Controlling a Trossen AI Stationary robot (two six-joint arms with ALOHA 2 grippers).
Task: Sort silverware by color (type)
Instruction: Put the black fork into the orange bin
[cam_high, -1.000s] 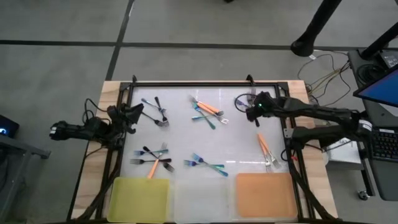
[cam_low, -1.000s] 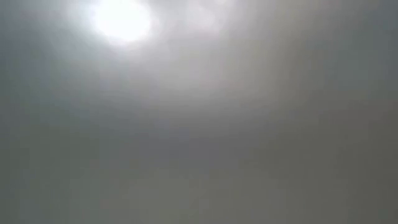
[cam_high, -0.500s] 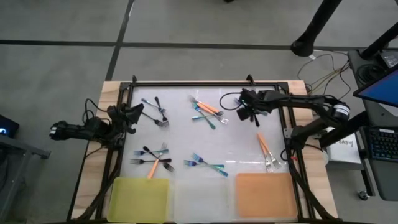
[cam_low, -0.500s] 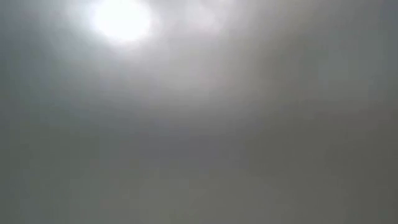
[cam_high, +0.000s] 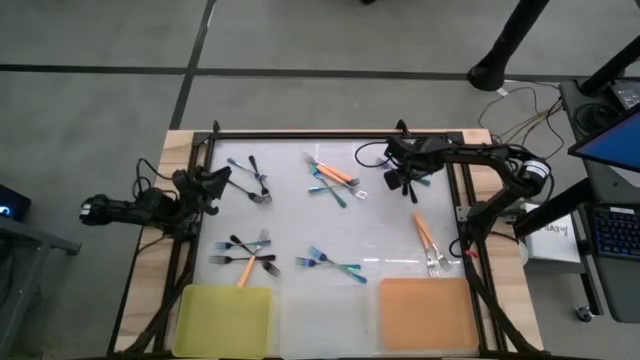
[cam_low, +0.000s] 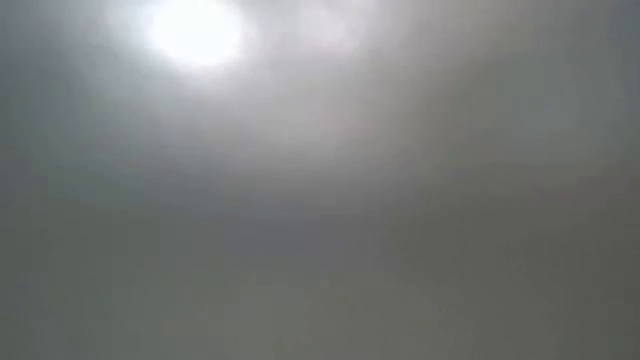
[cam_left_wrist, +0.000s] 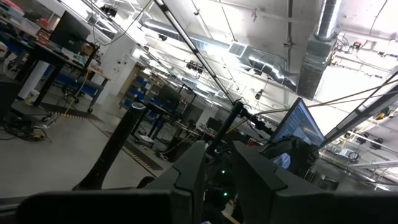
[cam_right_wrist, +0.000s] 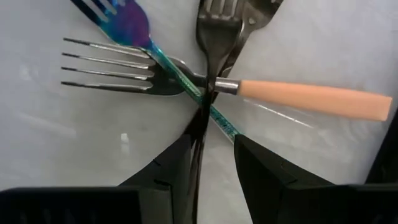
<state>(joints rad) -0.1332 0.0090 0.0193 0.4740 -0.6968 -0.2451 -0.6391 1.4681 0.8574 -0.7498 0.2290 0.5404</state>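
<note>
My right gripper (cam_high: 402, 183) hangs open over the table's far right, pointing steeply down. In its wrist view four pieces lie crossed on the white table: a blue-teal one (cam_right_wrist: 130, 25), an orange-handled one (cam_right_wrist: 311, 98) and two dark ones (cam_right_wrist: 219, 25). One dark fork's handle (cam_right_wrist: 202, 124) runs into the gap between my right gripper's (cam_right_wrist: 213, 146) fingers, which stand on either side of it. More silverware lies in small heaps (cam_high: 335, 180) (cam_high: 245, 255) (cam_high: 330, 265) (cam_high: 428, 240). My left gripper (cam_high: 222, 180) waits open at the far left, raised.
Three flat mats lie along the near edge: yellow (cam_high: 225, 318), clear (cam_high: 322, 318) and orange (cam_high: 425, 312). A black frame (cam_high: 300, 135) rims the table. Dark and blue forks (cam_high: 255, 180) lie just beside my left gripper. The low view shows only glare.
My right arm has folded at the elbow. Its gripper has moved a little toward the table's left edge, sunk toward the crossed forks and tipped to point more steeply down. Its fingers' gap looks unchanged. No fork has moved.
</note>
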